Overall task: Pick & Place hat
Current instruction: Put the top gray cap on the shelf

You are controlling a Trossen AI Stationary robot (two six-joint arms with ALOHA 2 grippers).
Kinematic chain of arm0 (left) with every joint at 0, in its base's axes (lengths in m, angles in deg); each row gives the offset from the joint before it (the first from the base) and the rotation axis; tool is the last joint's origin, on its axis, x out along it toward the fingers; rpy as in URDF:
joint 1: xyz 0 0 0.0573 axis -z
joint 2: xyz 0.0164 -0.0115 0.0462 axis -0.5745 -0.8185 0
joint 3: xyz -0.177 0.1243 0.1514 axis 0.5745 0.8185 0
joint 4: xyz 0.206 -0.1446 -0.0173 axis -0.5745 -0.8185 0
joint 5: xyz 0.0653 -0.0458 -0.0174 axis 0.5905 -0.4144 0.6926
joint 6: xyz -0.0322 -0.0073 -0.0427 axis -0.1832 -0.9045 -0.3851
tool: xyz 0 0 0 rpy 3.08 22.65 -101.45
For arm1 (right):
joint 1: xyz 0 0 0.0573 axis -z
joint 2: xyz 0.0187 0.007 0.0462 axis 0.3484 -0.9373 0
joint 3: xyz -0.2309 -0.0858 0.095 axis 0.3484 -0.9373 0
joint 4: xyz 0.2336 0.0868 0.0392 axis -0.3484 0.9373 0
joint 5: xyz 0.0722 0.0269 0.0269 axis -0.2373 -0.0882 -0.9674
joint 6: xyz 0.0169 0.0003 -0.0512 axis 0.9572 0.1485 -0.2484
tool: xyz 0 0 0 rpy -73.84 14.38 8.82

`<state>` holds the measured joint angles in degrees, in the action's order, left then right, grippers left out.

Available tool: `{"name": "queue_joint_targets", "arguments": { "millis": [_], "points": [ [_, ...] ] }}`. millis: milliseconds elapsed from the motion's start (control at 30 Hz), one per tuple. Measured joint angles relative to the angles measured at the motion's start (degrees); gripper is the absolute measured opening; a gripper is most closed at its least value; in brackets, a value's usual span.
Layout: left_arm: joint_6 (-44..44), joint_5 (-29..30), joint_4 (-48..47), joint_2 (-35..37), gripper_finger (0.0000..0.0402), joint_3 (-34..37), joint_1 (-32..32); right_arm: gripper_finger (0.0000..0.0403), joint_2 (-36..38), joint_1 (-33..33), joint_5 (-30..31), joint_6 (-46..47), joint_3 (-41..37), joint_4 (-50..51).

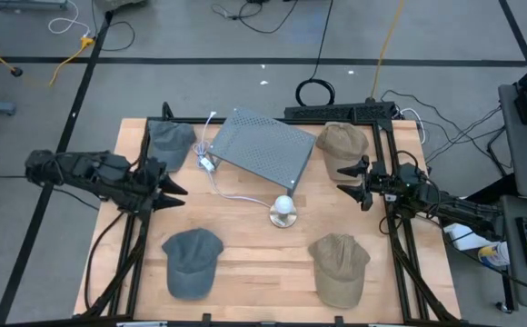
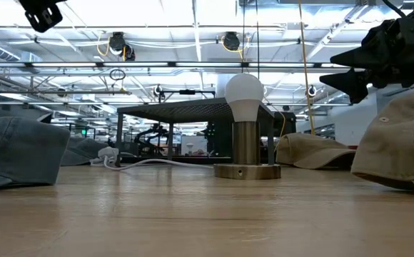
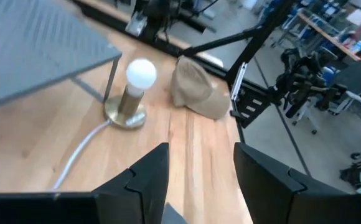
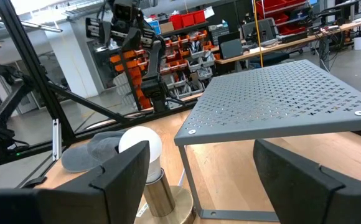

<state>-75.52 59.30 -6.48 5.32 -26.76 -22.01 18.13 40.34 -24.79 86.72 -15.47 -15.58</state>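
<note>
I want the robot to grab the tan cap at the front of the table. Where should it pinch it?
Probably the brim. The near tan cap lies flat, crown up, its stiff brim pointing toward the front edge. The open right gripper hangs on that side, so it could come straight down and pinch the brim's edge; the soft crown would likely crumple.

left hand and right hand hover with fingers apart, facing each other.

Overhead, table-level, two wrists; shared lamp.
</note>
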Motion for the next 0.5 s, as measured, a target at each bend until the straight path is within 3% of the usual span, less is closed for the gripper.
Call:
{"name": "queue_joint_targets", "arguments": {
  "millis": [200,500],
  "points": [
    [-5.5,-0.09,-8.28,-9.34,0.0182,-9.79,0.0,0.0279,0.0,0.0,0.0,0.0,-0.02,0.0],
    [-6.8,-2.1,-20.45,-23.85,0.0182,-27.06,0.0,0.0279,0.0,0.0,0.0,0.0,-0.02,0.02]
  ]
}}
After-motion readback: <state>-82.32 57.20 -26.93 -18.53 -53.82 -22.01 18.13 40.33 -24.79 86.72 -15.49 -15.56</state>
